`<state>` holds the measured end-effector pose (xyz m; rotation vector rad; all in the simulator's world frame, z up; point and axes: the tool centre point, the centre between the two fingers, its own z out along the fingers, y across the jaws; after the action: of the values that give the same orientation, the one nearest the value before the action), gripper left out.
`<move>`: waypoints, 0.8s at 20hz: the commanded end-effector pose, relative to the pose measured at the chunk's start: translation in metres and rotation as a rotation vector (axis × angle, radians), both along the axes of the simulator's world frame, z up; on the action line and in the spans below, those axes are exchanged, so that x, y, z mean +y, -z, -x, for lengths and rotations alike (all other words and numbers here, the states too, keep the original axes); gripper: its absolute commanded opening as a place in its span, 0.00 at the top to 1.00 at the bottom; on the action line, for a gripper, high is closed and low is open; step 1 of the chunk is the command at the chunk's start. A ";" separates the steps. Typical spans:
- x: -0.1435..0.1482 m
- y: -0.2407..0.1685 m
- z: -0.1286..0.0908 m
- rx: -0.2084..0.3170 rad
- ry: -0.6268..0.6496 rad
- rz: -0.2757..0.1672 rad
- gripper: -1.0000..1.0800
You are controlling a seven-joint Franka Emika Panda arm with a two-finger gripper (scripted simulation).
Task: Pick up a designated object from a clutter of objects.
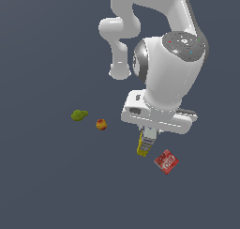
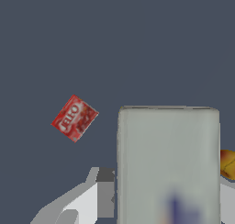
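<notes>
The designated object (image 1: 142, 149) is a long box with yellow sides; its white-grey face with a blue mark (image 2: 167, 159) fills much of the wrist view. My gripper (image 1: 146, 140) stands directly over it. Both fingers stand beside the box's long sides, and one fingertip (image 2: 105, 191) shows beside its edge. The gripper (image 2: 167, 191) is still open around the box. The rest of the clutter of objects lies apart from it: a red square packet (image 1: 166, 161) (image 2: 75, 118), a small orange-red ball (image 1: 101, 125) (image 2: 228, 163) and a green lumpy fruit (image 1: 78, 115).
The dark grey floor (image 1: 47, 186) carries everything. The red packet lies just toward the exterior view's right of the box. The ball and the green fruit sit well off toward the exterior view's left. The arm's white body (image 1: 168, 73) rises over the box.
</notes>
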<state>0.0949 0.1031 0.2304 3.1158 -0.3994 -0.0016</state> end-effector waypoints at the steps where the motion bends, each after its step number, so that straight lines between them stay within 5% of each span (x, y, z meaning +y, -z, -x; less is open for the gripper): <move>1: -0.003 -0.020 0.014 -0.001 0.000 0.000 1.00; 16: -0.024 -0.152 0.104 -0.001 0.000 0.000 1.00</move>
<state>0.0010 0.0810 0.3681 3.1160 -0.3995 -0.0001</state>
